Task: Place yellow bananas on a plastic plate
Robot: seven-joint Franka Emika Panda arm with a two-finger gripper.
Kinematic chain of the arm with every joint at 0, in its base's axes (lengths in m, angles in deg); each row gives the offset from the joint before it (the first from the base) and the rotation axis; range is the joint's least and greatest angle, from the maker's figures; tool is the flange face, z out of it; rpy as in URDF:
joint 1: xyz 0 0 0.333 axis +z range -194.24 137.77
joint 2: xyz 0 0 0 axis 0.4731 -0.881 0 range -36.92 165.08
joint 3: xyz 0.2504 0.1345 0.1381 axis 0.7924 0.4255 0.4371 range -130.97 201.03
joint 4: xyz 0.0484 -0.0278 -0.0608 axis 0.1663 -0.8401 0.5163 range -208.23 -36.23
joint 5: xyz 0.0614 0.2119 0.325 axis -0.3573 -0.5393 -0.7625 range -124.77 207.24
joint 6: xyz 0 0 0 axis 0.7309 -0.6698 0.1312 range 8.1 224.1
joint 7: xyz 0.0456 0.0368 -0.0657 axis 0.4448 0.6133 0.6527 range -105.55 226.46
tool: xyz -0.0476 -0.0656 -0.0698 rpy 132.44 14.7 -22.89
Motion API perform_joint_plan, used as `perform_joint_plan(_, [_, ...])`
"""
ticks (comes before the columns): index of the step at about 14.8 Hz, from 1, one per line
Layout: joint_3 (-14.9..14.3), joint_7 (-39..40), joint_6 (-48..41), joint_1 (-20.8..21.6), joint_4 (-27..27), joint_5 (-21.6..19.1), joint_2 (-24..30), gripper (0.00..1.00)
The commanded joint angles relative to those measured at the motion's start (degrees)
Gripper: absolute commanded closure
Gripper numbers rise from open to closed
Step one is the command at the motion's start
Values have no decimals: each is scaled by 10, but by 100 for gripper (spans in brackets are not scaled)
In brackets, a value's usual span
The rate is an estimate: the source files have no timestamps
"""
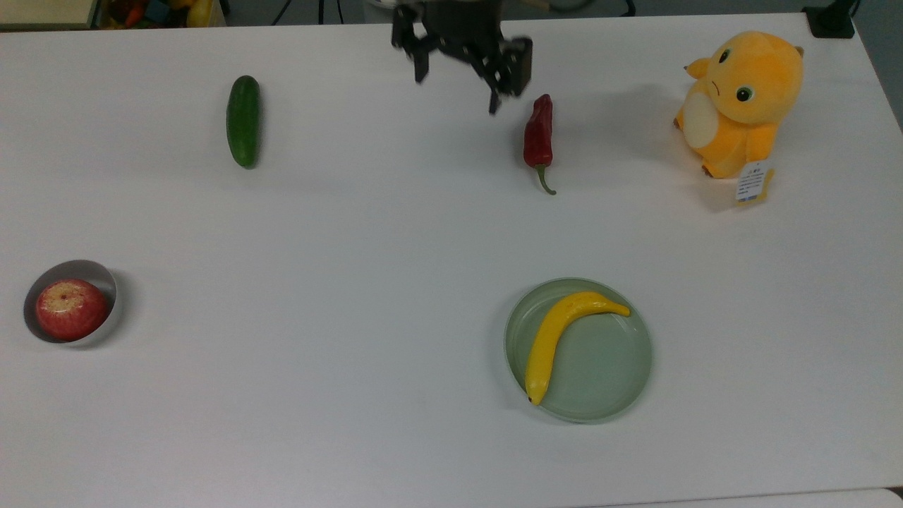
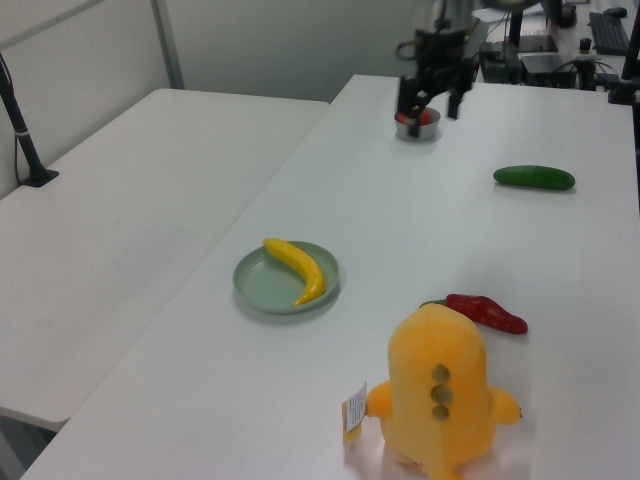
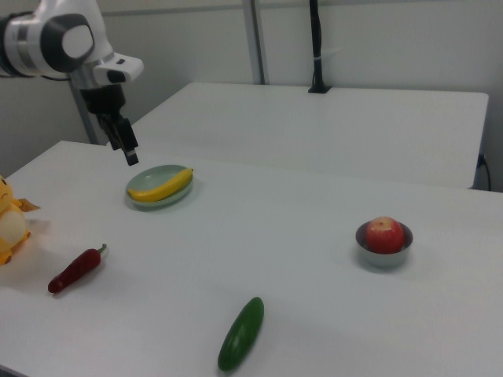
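The banana (image 1: 557, 337) lies inside the green plate (image 1: 612, 381), long axis running from the top view's upper right to lower left, well apart from the empty gripper (image 1: 460, 69), whose jaws hang spread above the desk's (image 1: 353, 282) far edge.
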Motion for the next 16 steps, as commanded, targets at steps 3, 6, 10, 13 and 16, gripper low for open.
perform_joint_plan(3, [23, 120, -48, -27, -132, 3, 140, 0])
perform_joint_plan(6, [51, 184, -45, -71, -129, -2, 139, 0])
perform_joint_plan(10, [54, 260, 16, -93, -126, -3, 128, 0])
perform_joint_plan(13, [52, 296, 50, -93, -114, -5, 112, 0])
perform_joint_plan(16, [46, 351, 52, -92, -111, -29, 108, 0])
